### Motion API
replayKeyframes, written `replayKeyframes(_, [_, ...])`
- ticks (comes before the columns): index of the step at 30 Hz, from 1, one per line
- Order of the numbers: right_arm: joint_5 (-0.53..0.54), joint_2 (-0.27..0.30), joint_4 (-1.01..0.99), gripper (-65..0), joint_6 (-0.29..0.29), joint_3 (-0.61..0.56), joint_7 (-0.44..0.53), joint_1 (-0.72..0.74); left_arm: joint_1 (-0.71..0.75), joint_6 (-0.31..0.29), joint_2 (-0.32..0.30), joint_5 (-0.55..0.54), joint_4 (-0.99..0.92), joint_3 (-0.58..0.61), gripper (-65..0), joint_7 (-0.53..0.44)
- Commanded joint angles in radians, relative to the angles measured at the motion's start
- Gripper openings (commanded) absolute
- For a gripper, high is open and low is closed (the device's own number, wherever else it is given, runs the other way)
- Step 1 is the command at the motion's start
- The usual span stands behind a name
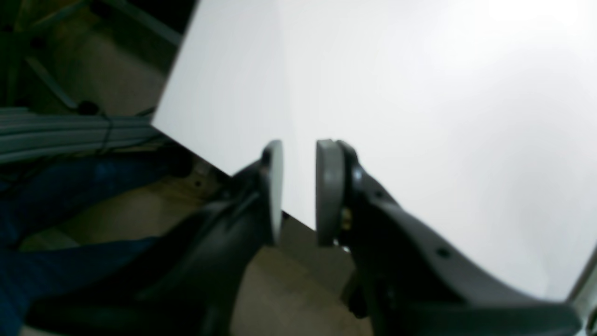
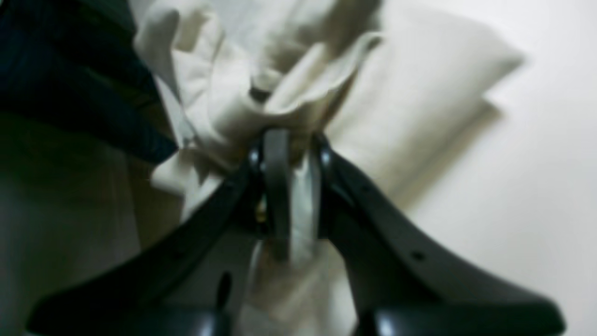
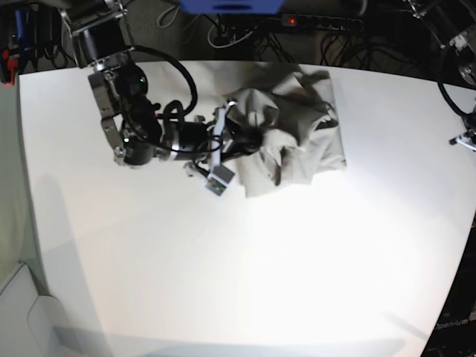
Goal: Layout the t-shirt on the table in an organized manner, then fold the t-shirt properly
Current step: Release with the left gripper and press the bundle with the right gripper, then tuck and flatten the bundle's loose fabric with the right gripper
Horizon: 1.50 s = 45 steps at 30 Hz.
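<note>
The light grey-beige t-shirt (image 3: 297,126) lies crumpled in a heap on the far middle of the white table (image 3: 223,282). My right gripper (image 3: 242,137) reaches into the heap's left side. In the right wrist view the right gripper (image 2: 291,140) is shut on a bunched fold of the t-shirt (image 2: 419,84), with cloth rising above the pads. My left gripper (image 1: 301,149) hangs over a corner edge of the table (image 1: 419,116), its pads a small gap apart and holding nothing. In the base view only a small part of it (image 3: 462,139) shows at the right edge, far from the shirt.
Cables and a power strip (image 3: 320,22) run behind the table's far edge. A blue object (image 3: 230,6) sits at the top. The left wrist view shows the table corner (image 1: 154,122), the floor and dark blue fabric (image 1: 70,186) below it.
</note>
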Motion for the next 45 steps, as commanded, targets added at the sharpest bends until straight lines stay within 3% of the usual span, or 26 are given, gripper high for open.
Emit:
replayKeyframes(1, [0.022, -0.001, 0.021, -57.3, -0.01, -0.024, 0.02, 0.015, -0.009, -0.006, -0.02, 0.003, 0.013, -0.005, -52.8, -0.007])
replayKeyframes(6, [0.022, 0.013, 0.068, -57.3, -0.01, -0.126, 0.02, 0.017, -0.009, -0.006, -0.02, 0.005, 0.014, -0.005, -52.8, -0.007])
replayKeyframes(14, [0.022, 0.134, 0.262, -57.3, -0.01, -0.352, 0.017, 0.023, -0.015, -0.006, -0.037, -0.003, 0.017, -0.006, -52.8, -0.009])
replayKeyframes(18, [0.022, 0.183, 0.314, -57.3, -0.01, -0.341, 0.02, 0.025, -0.038, -0.006, -0.037, 0.005, 0.013, -0.006, -52.8, -0.009])
replayKeyframes(21, [0.022, 0.205, 0.329, -57.3, -0.01, -0.248, 0.02, 0.025, -0.04, -0.006, -0.038, 0.005, 0.014, -0.006, -52.8, -0.009])
replayKeyframes(26, [0.022, 0.186, 0.288, -57.3, -0.01, -0.096, 0.015, 0.052, -0.035, -0.006, -0.038, 0.005, 0.016, -0.008, -52.8, -0.009])
replayKeyframes(31, [0.021, 0.137, 0.118, -57.3, -0.01, -0.097, 0.018, 0.13, -0.034, -0.006, -0.038, 0.005, 0.023, -0.02, -52.8, -0.009])
replayKeyframes(35, [0.021, 0.093, 0.035, -57.3, -0.01, -0.099, 0.022, 0.135, -0.034, -0.006, -0.038, 0.0, 0.014, -0.121, -52.8, -0.007])
replayKeyframes(45, [0.001, -0.021, -0.04, -57.3, -0.01, -0.177, 0.034, 0.137, -0.001, -0.006, -0.064, -0.003, 0.013, -0.216, -52.8, -0.007])
